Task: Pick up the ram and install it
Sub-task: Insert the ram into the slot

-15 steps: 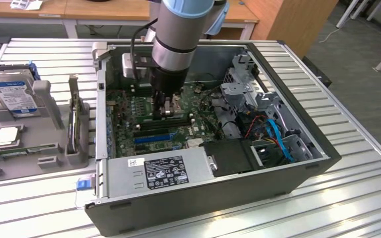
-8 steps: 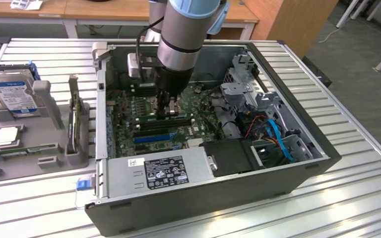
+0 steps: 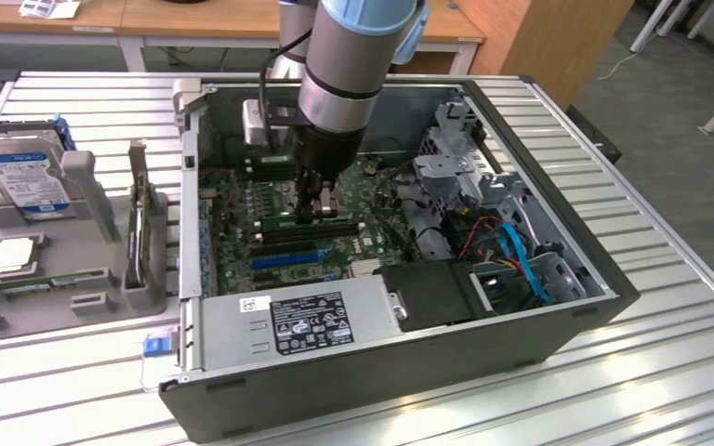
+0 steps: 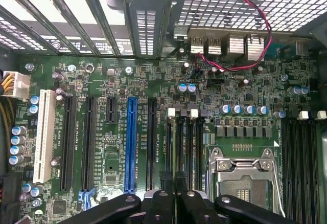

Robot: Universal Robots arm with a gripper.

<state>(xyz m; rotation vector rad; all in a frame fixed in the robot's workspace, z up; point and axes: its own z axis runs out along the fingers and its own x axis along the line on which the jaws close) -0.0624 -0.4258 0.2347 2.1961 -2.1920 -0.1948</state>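
Gripper (image 3: 323, 206) was clamped on the ram (image 4: 175, 179), right down at the memory slots (image 4: 190, 142). Probably not fully seated yet.

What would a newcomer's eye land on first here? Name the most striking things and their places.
The robot arm reaching down into the open computer case on the slatted metal table. Its fingers sit close together above the black memory slots, near a bright blue slot on the motherboard.

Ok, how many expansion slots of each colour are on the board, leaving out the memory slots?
White slots: 1
Blue slots: 1
Black slots: 4
Total: 6
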